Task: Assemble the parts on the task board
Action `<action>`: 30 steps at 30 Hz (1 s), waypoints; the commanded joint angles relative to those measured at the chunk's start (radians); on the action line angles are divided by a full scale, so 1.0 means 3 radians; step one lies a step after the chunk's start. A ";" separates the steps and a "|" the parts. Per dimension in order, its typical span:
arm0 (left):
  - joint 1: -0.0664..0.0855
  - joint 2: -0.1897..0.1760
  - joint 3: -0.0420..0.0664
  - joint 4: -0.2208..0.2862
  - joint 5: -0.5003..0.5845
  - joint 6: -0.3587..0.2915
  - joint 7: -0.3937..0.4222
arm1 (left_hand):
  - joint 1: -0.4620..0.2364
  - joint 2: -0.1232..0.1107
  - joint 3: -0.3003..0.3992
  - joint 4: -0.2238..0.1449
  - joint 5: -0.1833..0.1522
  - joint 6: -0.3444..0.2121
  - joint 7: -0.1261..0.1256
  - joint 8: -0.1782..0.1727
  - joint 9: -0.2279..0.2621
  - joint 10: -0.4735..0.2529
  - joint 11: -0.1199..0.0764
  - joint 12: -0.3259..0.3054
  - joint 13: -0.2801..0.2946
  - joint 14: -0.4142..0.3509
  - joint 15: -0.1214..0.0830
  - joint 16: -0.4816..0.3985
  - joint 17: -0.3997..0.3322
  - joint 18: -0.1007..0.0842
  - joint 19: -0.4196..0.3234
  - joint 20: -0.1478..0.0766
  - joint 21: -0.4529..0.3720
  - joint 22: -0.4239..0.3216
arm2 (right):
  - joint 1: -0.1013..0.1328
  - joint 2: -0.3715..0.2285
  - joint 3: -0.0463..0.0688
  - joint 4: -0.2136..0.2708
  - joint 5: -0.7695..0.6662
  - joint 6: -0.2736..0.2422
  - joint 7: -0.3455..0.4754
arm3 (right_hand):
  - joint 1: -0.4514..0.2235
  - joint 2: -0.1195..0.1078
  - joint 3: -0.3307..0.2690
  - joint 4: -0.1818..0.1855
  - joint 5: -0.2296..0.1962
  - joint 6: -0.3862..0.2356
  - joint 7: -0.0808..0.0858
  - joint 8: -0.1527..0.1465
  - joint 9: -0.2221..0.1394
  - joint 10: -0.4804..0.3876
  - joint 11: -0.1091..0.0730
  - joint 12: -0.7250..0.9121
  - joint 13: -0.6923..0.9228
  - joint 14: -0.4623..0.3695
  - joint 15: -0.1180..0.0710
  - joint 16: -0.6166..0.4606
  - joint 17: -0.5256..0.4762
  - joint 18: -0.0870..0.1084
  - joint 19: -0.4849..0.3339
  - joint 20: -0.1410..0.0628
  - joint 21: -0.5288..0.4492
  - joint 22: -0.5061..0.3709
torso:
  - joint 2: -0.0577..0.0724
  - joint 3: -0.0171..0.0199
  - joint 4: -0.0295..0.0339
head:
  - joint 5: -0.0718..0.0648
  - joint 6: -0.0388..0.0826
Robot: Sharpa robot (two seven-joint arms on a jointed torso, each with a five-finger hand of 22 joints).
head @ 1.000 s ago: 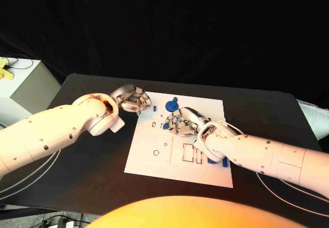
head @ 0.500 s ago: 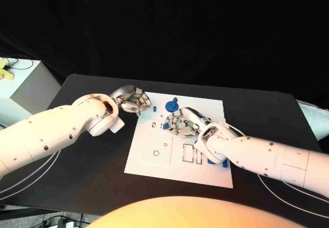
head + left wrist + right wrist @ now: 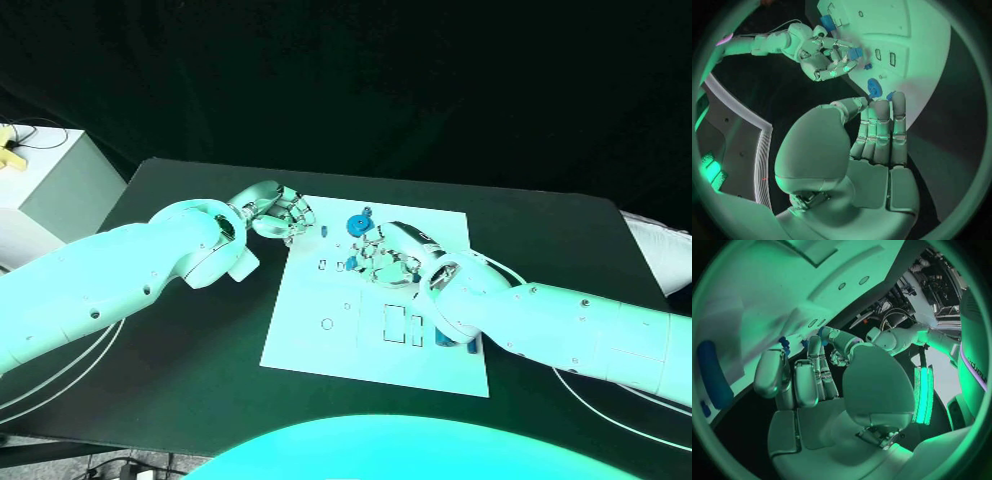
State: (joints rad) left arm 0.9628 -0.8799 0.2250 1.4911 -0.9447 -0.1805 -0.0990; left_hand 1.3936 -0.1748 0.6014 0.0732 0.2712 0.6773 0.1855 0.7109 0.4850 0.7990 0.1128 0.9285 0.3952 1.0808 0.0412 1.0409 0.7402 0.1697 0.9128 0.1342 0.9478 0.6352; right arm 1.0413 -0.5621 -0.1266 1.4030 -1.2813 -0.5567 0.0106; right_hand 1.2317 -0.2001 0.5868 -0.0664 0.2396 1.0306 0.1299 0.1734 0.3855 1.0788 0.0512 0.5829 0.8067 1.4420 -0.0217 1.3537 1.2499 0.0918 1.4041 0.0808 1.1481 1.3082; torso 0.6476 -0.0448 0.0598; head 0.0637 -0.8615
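Head view shows the right hand (image 3: 387, 254) pinching a small blue part (image 3: 855, 53) over the task board (image 3: 433, 368), ready to push it into a slot, while the left hand (image 3: 277, 212) waits at the board's far left corner, fingers curled on nothing.

A lab: black-draped table (image 3: 173, 330), white cabinet (image 3: 51, 190) and cluttered equipment racks (image 3: 932, 275).

Task board (image 3: 325, 345) – one; hands – two: left hand (image 3: 278, 213), right hand (image 3: 389, 252)

No text, label, number or sign can be read on anything here, except some partly legible lettering on the robot's body.
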 commanded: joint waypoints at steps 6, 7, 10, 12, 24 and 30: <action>0.0000 0.0008 0.0002 -0.0012 0.0019 0.0053 0.0005 | 0.0020 0.0004 -0.0016 -0.0003 0.0015 -0.0020 0.0024 0.0017 -0.0004 -0.0017 -0.0001 0.0018 -0.0005 -0.0031 -0.0002 -0.0010 -0.0004 0.0048 -0.0017 0.0004 -0.0006 0.0002 | 0.0075 -0.0014 0.0005 0.0169 -0.0641 0.0196 -0.0725 | -0.0029 0.0005 0.0037 0.0003 -0.0021 0.0024 -0.0010 0.0027 0.0004 0.0030 -0.0021 0.0066 0.0018 0.0066 -0.0013 0.0071 0.0068 -0.0044 0.0077 -0.0005 0.0122 0.0121 | 0.0001 0.0001 0.0004 | -0.0017 0.0012; 0.0000 0.0009 0.0002 -0.0013 0.0019 0.0053 0.0005 | 0.0020 0.0004 -0.0016 -0.0003 0.0015 -0.0020 0.0024 0.0017 -0.0004 -0.0017 -0.0001 0.0018 -0.0005 -0.0031 -0.0002 -0.0010 -0.0004 0.0048 -0.0017 0.0004 -0.0006 0.0002 | 0.0080 -0.0010 0.0005 0.0181 -0.0690 0.0204 -0.0773 | -0.0030 0.0003 0.0037 0.0003 -0.0022 0.0025 -0.0011 0.0027 0.0004 0.0032 -0.0022 0.0069 0.0019 0.0070 -0.0013 0.0078 0.0076 -0.0046 0.0082 -0.0006 0.0134 0.0129 | 0.0004 0.0001 0.0006 | -0.0021 0.0017; 0.0000 0.0010 0.0002 -0.0016 0.0019 0.0054 0.0004 | 0.0020 0.0004 -0.0016 -0.0003 0.0015 -0.0020 0.0024 0.0017 -0.0004 -0.0017 -0.0001 0.0018 -0.0005 -0.0031 -0.0002 -0.0010 -0.0004 0.0048 -0.0017 0.0004 -0.0006 0.0002 | 0.0088 0.0010 0.0005 0.0200 -0.0804 0.0233 -0.0887 | -0.0030 0.0001 0.0040 0.0003 -0.0022 0.0027 -0.0013 0.0028 0.0003 0.0037 -0.0024 0.0077 0.0021 0.0077 -0.0015 0.0087 0.0088 -0.0049 0.0091 -0.0008 0.0152 0.0140 | 0.0004 0.0000 0.0006 | -0.0020 0.0020; 0.0000 0.0011 0.0002 -0.0017 0.0019 0.0054 0.0004 | 0.0024 0.0005 -0.0016 -0.0005 0.0015 -0.0023 0.0025 0.0018 -0.0006 -0.0020 0.0000 0.0021 -0.0008 -0.0033 -0.0001 -0.0010 -0.0007 0.0048 -0.0018 0.0004 -0.0005 0.0003 | 0.0092 0.0032 0.0006 0.0210 -0.0902 0.0260 -0.0968 | -0.0031 0.0000 0.0041 0.0004 -0.0023 0.0028 -0.0013 0.0028 0.0003 0.0039 -0.0025 0.0080 0.0022 0.0083 -0.0016 0.0095 0.0100 -0.0051 0.0096 -0.0008 0.0164 0.0148 | 0.0005 0.0000 0.0007 | -0.0019 0.0021; 0.0000 0.0011 0.0002 -0.0011 0.0018 0.0056 0.0002 | 0.0024 0.0005 -0.0016 -0.0005 0.0015 -0.0023 0.0025 0.0018 -0.0006 -0.0020 0.0000 0.0021 -0.0008 -0.0033 -0.0001 -0.0010 -0.0007 0.0048 -0.0018 0.0004 -0.0005 0.0003 | 0.0098 0.0132 0.0006 0.0241 -0.1294 0.0315 -0.1244 | -0.0057 -0.0025 0.0042 0.0018 -0.0001 0.0036 -0.0020 0.0031 0.0001 0.0048 -0.0030 0.0102 0.0027 0.0104 -0.0022 0.0123 0.0135 -0.0065 0.0127 -0.0014 0.0236 0.0193 | 0.0008 0.0000 0.0008 | -0.0014 0.0012; 0.0000 0.0010 0.0002 -0.0005 0.0018 0.0058 0.0001 | 0.0024 0.0005 -0.0016 -0.0005 0.0015 -0.0023 0.0025 0.0018 -0.0006 -0.0020 0.0000 0.0021 -0.0008 -0.0033 -0.0001 -0.0010 -0.0007 0.0048 -0.0018 0.0004 -0.0005 0.0003 | 0.0098 0.0165 0.0005 0.0236 -0.1424 0.0367 -0.1320 | -0.0060 -0.0033 0.0043 0.0019 0.0002 0.0038 -0.0022 0.0032 0.0001 0.0051 -0.0032 0.0107 0.0028 0.0104 -0.0023 0.0120 0.0129 -0.0065 0.0128 -0.0015 0.0237 0.0195 | 0.0008 0.0001 0.0009 | -0.0010 0.0009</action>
State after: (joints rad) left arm 0.9627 -0.8785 0.2249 1.4868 -0.9446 -0.1760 -0.1020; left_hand 1.3936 -0.1748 0.6014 0.0732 0.2712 0.6773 0.1854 0.7109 0.4840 0.7990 0.1127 0.9286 0.3939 1.0773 0.0376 1.0409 0.7391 0.1697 0.9128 0.1342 0.9478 0.6352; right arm 1.0704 -0.5139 -0.1255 1.4733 -1.6437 -0.4733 -0.3455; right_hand 1.2225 -0.2094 0.5963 -0.0620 0.2374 1.0361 0.1243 0.1777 0.3867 1.0908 0.0448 0.6109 0.8136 1.4594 -0.0253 1.3866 1.2895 0.0919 1.4344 0.0752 1.2178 1.3078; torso 0.6500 -0.0447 0.0625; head 0.0604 -0.8583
